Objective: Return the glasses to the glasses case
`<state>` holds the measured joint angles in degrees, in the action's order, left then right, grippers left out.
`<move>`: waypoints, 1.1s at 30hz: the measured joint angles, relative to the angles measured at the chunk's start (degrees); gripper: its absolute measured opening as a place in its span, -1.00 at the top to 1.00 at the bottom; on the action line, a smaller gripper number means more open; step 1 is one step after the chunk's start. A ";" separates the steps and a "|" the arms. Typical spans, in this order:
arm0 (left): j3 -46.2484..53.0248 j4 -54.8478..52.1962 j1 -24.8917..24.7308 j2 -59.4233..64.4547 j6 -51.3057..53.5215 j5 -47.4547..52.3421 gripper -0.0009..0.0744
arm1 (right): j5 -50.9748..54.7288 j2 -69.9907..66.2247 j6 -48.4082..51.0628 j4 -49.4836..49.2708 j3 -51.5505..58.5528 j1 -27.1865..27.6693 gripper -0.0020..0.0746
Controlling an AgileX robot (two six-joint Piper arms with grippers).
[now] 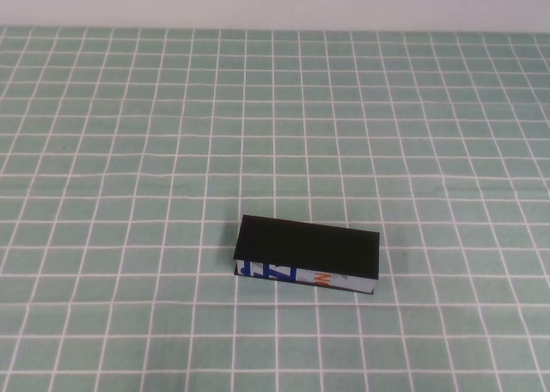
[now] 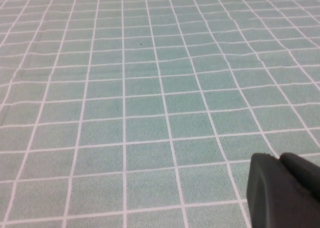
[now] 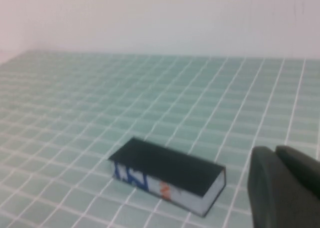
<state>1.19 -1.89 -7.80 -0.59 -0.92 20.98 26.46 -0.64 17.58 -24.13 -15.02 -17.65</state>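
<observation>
As the lid of the glasses case [image 1: 308,253] is down, the job reads as near complete, pending a check of contents.

Left tool [image 2: 285,190]: seen in left wrist view only, over bare table [image 1: 129,151], no item near; fingers shut, holding nothing.

Centre: case lies shut on the table, toward robot's side, white printed strip facing the robot. Glasses: not visible anywhere; judged to be inside the case, unconfirmed.

Right tool [image 3: 287,188]: fingers pressed together, nothing pinched, near the case, apart from it.

Remaining: none evident, excl. parking arms.
</observation>
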 joint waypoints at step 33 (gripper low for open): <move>0.00 -0.08 0.00 -0.11 0.00 0.00 0.98 | -4.13 1.46 -5.35 12.64 16.31 21.40 0.98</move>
<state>1.19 -1.97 -7.80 -0.70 -0.92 20.98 22.33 0.82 12.23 -11.49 1.29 3.75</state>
